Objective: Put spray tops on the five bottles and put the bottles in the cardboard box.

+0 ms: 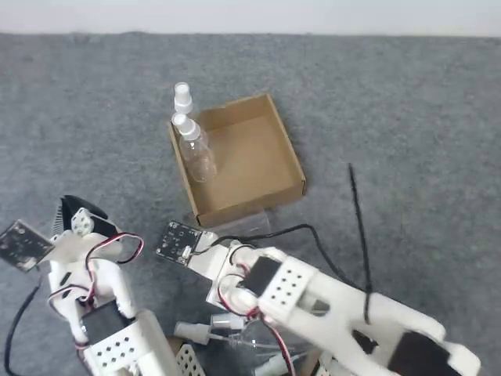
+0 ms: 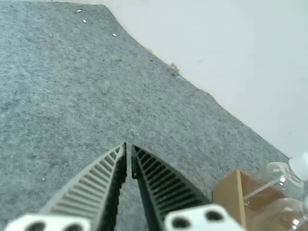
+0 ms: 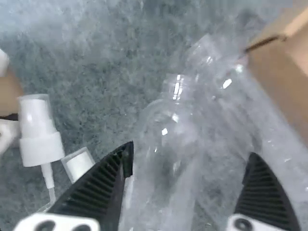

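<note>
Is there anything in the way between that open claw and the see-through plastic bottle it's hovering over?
Nothing visible. The right gripper has its open jaws either side of the clear plastic bottle; a white spray top lies beside the bottle, not in between.

Grey felt mat (image 1: 423,102) covers the whole table. A pale wall (image 1: 250,14) runs along its edge at twelve o'clock. At four o'clock a thin black cord (image 1: 358,219) lies nearly straight. Tiny white specks (image 2: 84,20) dot the mat near the wall.

The right arm (image 1: 329,301) covers the loose bottles (image 1: 262,345) (count unclear) near the bottom edge
</note>
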Motion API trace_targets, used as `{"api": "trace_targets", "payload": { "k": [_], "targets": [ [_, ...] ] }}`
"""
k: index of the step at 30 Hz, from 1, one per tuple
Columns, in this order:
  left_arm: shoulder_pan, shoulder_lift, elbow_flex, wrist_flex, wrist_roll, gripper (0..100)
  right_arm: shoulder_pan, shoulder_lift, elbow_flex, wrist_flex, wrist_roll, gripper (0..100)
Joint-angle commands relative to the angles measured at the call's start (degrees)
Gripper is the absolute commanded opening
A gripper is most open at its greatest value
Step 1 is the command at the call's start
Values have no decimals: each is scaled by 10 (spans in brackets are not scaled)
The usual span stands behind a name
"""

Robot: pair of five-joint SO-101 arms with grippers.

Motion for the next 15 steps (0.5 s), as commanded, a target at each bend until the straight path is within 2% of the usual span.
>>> {"api": "trace_targets", "payload": {
  "k": [1, 7, 11, 15],
  "targets": [
    [-2, -12, -3, -22, -4, 15, -7, 21, -46, -13, -4, 322],
    [-2, -12, -3, -22, -4, 15, -3, 39, -52, -13, 0, 300],
    [-2, -12, -3, -22, -4, 15, 0, 40, -65, -1, 6, 179],
    [-2, -12, -3, -22, -4, 15, 22, 38, -93, 51, 71, 103]
  ]
}}
